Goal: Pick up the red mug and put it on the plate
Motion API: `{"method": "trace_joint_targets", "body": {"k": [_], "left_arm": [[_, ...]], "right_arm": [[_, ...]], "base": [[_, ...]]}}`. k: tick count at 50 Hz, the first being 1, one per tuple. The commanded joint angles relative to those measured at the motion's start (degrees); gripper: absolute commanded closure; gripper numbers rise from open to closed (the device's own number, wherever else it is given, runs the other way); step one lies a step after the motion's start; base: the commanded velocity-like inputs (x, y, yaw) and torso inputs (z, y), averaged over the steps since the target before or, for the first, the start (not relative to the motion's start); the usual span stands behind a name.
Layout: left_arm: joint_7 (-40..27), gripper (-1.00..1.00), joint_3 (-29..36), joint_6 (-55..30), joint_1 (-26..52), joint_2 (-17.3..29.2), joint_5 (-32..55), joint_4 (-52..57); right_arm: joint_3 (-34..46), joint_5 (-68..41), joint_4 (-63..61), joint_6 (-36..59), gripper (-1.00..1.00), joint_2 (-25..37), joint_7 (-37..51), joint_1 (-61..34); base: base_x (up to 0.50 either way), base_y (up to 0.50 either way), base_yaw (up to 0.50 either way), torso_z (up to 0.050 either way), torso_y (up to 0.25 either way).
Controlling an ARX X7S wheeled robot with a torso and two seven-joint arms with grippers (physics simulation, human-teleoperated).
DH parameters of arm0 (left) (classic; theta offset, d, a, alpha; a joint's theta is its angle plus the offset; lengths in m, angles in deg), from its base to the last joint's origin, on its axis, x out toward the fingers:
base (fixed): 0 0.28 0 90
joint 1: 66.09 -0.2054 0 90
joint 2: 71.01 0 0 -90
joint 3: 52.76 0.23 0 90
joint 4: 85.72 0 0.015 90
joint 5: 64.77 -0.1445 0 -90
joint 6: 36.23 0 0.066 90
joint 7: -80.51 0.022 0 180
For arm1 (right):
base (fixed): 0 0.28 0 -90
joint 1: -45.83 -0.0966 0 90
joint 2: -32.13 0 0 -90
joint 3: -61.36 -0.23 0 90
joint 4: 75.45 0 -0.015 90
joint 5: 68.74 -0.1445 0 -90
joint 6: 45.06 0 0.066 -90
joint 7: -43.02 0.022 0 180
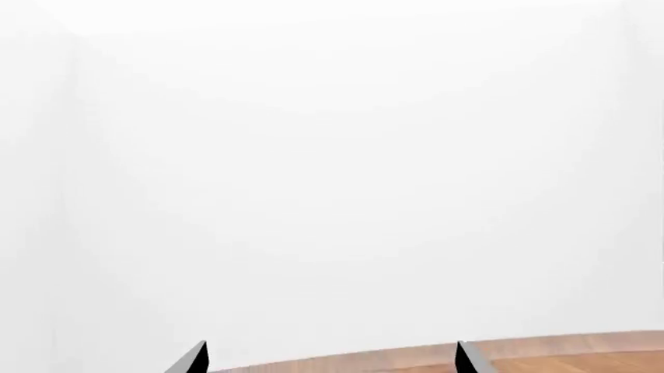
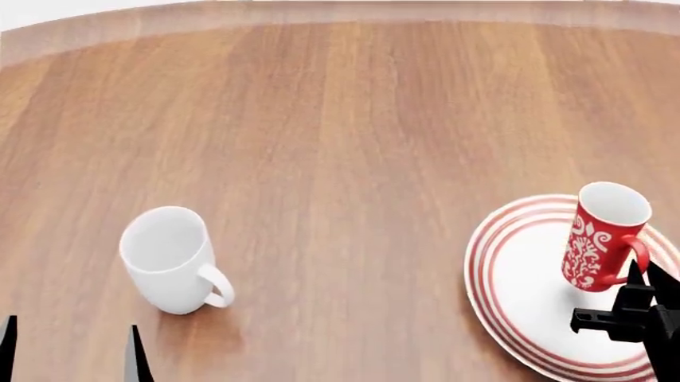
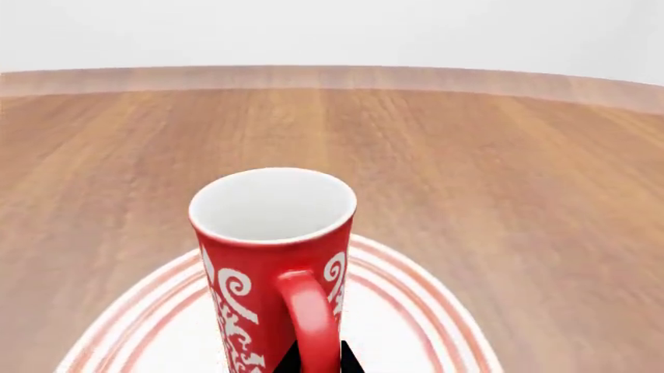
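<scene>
The red mug (image 2: 600,239) with its white swirl pattern stands on the white plate (image 2: 521,270) with red rings, at the right of the table. In the right wrist view the red mug (image 3: 272,256) shows its white inside, and its loop handle faces the camera over the plate (image 3: 415,311). My right gripper (image 3: 311,361) has its two black fingertips pressed against both sides of that handle. In the head view the right gripper (image 2: 638,286) sits just in front of the mug. My left gripper (image 1: 332,359) stands open and empty, and the left gripper (image 2: 70,346) shows at the table's near left.
A plain white mug (image 2: 168,259) stands upright at the near left of the wooden table (image 2: 351,119), its handle toward the near right. The table's far edge runs along the top of the head view, with a white wall beyond.
</scene>
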Motion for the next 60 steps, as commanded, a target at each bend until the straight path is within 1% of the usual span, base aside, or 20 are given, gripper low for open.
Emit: {"method": "trace_joint_targets", "body": {"k": [1,7,40,60], "left_arm": [[0.1,-1.0,0.4,0.6,0.2,0.1,0.3,-0.3],[0.0,-1.0,0.5,1.0,0.3,0.1,0.4,-0.5],[-0.3,-1.0,1.3,1.2,0.6,0.5,0.4,-0.6],[-0.5,-1.0,1.8,1.3,0.8,0.7,0.4,-0.7]], "right_arm": [[-1.2,-0.2,0.0,-0.5,1.0,0.1,-0.4,-0.2],[-1.5,-0.3,0.0,-0.7,1.0,0.0,-0.7,-0.3],[-2.2,0.1,0.0,-0.5,1.0,-0.5,-0.6,1.0],[-0.9,0.7,0.0,-1.6,1.0,-0.9,-0.9,2.7]], "base": [[0.0,0.0,0.0,0.0,-0.113],[0.0,0.0,0.0,0.0,-0.094],[0.0,0.0,0.0,0.0,0.0],[0.0,0.0,0.0,0.0,0.0]]}}
